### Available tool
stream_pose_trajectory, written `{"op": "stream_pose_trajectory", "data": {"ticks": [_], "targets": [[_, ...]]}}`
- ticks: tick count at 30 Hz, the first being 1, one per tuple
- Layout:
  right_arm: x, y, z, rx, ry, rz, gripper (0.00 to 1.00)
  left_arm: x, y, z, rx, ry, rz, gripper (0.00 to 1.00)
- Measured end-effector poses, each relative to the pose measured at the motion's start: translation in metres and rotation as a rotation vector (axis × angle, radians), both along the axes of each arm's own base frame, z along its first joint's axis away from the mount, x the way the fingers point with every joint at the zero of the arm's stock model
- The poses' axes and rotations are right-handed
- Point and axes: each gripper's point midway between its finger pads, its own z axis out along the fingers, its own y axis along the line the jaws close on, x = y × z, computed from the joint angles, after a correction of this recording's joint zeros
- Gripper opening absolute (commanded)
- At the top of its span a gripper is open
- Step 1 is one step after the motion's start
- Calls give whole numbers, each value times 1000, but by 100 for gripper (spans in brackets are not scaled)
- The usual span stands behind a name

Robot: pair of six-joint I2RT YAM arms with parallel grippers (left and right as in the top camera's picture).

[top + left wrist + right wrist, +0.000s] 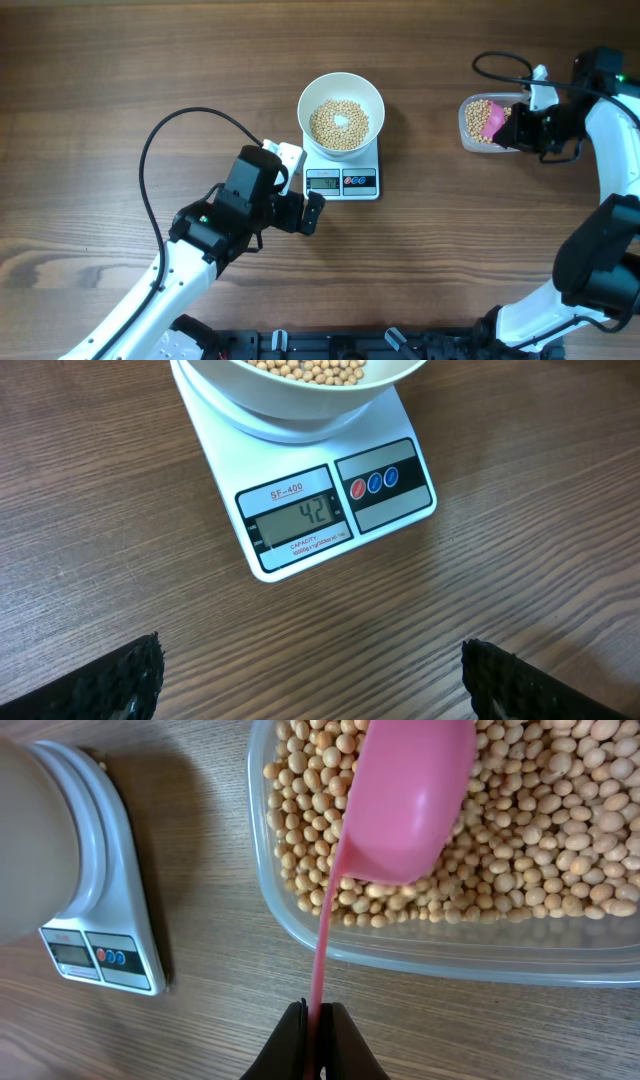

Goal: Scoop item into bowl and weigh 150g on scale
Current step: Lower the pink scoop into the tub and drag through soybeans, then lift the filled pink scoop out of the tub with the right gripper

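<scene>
Brown wooden table (120,80) carries the white scale (342,182) at its middle, with the white bowl (304,104) standing on it, partly filled with tan beans (335,125); the display (312,513) reads 42. Just near and left of the scale, the left gripper (318,685) hangs with jaws spread wide, holding nothing. Far right, the right gripper (318,1050) pinches the handle of a pink scoop (410,800), whose cup sits over more beans in a clear tub (450,955).

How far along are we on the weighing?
Done: the bowl sits on the scale holding beans; the display reads 42, short of 150. In hand: the right gripper grips the pink scoop at the tub. Left: more scoops.
</scene>
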Motion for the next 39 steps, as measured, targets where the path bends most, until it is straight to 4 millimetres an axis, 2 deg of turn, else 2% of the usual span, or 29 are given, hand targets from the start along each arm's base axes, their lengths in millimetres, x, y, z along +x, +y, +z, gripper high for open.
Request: {"op": "stream_pose_trajectory", "data": {"ticks": [13,39], "targets": [[-10,-7,-10,79,29,-49,4,0,0,0,0,0,0,100],[-9,-39,20,378,-87,-234,4,0,0,0,0,0,0,100]]}}
